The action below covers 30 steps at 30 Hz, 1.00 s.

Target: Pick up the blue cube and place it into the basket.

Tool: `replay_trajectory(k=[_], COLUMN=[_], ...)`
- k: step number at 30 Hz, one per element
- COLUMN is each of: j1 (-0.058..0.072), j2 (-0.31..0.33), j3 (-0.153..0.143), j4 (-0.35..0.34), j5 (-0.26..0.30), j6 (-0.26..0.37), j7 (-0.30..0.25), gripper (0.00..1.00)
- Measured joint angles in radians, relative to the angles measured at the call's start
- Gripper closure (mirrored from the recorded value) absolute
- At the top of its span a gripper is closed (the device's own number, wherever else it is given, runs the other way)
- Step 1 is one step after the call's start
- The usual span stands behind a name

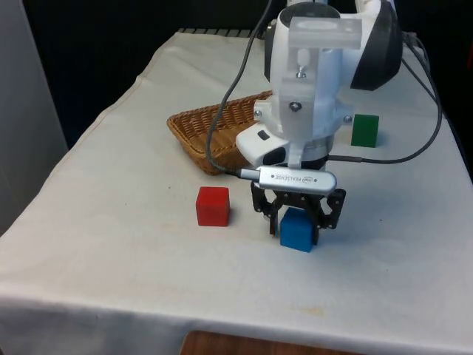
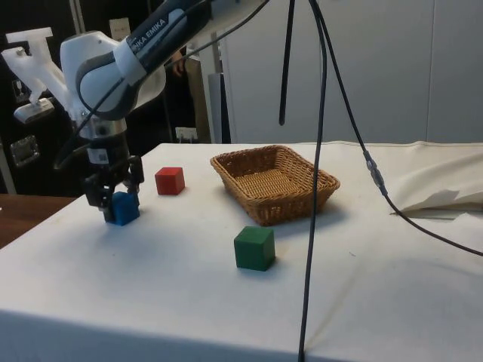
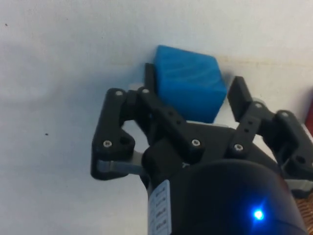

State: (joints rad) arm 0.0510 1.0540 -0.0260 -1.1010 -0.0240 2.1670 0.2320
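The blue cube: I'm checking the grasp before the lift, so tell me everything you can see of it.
The blue cube is a plain, matte, solid-coloured block with slightly soft edges, foam-like by its look. It sits flat on the white cloth near the table's front edge, beside the red cube and apart from it. The gripper has its two black fingers on either side of the cube; one looks pressed against a face, the other close to it. The cube appears not yet lifted.

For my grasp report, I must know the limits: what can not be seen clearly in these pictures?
- Front view: the arm covers part of the basket.
- Wrist view: one finger touches the blue cube; the other finger's contact is unclear.
- Side view: the gripper covers the cube's top; whether it is lifted cannot be told.
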Motion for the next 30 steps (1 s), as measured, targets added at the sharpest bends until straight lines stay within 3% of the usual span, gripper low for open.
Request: replay_trajectory(k=[2, 3, 4, 16, 30], j1=[0.0, 0.0, 0.0, 0.0, 0.001], j2=[0.0, 0.0, 0.0, -0.002, -0.078], j3=[0.0, 0.0, 0.0, -0.001, -0.002], j4=[0.0, 0.0, 0.0, 0.005, 0.012], j5=[0.0, 0.0, 0.0, 0.0, -0.016], j6=[0.0, 0.0, 0.0, -0.001, -0.093], j7=[0.0, 0.0, 0.0, 0.0, -0.001], gripper=[0.73, 0.95, 1.0, 1.0, 1.0])
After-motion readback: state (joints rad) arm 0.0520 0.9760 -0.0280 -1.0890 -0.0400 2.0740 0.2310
